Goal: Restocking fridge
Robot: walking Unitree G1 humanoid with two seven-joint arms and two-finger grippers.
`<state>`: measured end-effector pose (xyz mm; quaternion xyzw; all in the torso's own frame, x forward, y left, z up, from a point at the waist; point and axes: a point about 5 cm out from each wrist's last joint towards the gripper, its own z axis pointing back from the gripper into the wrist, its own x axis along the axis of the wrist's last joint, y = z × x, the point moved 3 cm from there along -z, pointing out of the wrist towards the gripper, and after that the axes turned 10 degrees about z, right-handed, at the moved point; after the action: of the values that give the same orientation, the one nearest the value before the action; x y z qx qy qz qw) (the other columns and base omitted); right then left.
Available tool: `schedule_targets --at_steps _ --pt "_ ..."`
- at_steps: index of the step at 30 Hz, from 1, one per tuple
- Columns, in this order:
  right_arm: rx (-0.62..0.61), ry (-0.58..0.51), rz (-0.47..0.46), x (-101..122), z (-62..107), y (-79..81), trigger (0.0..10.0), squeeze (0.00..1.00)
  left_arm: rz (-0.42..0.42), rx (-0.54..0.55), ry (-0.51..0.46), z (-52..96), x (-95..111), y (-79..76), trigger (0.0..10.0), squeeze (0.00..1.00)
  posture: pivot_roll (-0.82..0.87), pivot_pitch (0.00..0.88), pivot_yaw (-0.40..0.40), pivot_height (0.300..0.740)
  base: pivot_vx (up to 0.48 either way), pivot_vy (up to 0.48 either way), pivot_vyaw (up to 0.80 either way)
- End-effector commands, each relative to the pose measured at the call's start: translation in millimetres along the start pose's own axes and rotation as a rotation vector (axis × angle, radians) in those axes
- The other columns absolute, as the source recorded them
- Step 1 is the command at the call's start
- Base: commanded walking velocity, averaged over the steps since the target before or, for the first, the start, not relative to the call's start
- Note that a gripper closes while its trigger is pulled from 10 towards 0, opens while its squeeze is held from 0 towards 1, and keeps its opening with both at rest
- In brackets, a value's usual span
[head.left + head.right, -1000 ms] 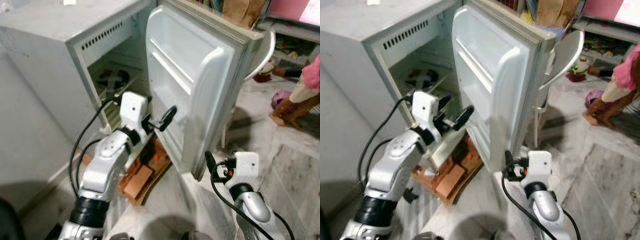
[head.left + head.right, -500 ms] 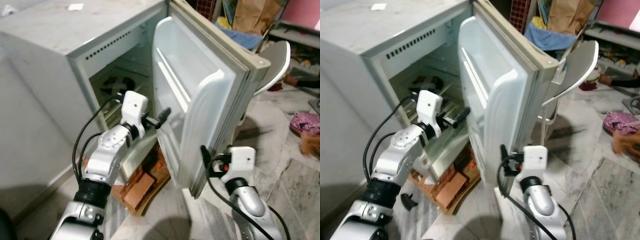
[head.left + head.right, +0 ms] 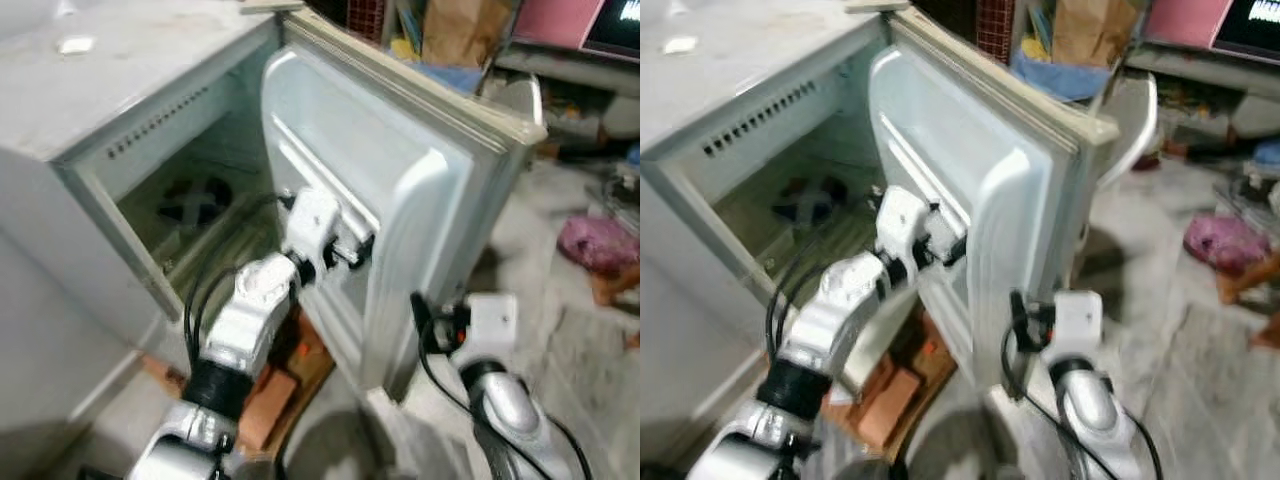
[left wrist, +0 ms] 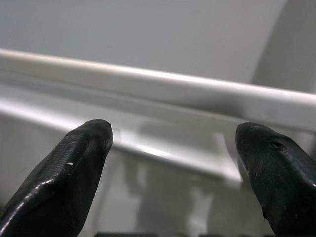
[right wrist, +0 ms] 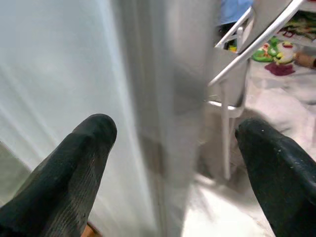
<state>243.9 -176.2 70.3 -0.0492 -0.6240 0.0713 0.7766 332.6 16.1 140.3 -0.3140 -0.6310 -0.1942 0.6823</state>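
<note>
Your fridge (image 3: 120,150) stands open at ten o'clock of the head view, its cavity dim, with a dark blurred shape (image 3: 195,198) lying on the wire shelf inside. The door (image 3: 400,190) swings out toward you through the centre, its white inner liner facing the cavity.

Your left gripper (image 3: 352,248) is up against that liner, just below the moulded door rail (image 4: 163,86). In the wrist view its jaws are spread wide, with one black fingertip (image 4: 81,148) on each side and the rail running across between them. They pinch nothing.

Your right gripper (image 3: 422,318) sits at five o'clock, beside the door's outer edge near the bottom. Its jaws are also spread and empty; the wrist camera looks along the door's edge (image 5: 163,108) toward a white chair (image 5: 247,54).

Under the door at seven o'clock lie reddish bricks (image 3: 265,395) on the floor. A pink bundle (image 3: 590,240) rests on the floor at three o'clock.
</note>
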Motion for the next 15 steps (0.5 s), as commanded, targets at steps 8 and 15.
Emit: schedule_targets --at_steps 8,15 --pt "0.022 -0.029 -0.011 8 -5.5 7.6 10.0 0.00 -0.005 0.017 -0.026 15.1 6 1.6 10.0 0.00 0.02 0.019 0.016 0.740 0.000 0.000 0.00" --pt "0.019 -0.029 -0.002 9 -5.2 6.7 10.0 0.00 0.005 0.027 -0.029 16.0 7 3.2 10.0 0.00 0.01 0.019 0.018 0.740 0.000 -0.321 0.00"
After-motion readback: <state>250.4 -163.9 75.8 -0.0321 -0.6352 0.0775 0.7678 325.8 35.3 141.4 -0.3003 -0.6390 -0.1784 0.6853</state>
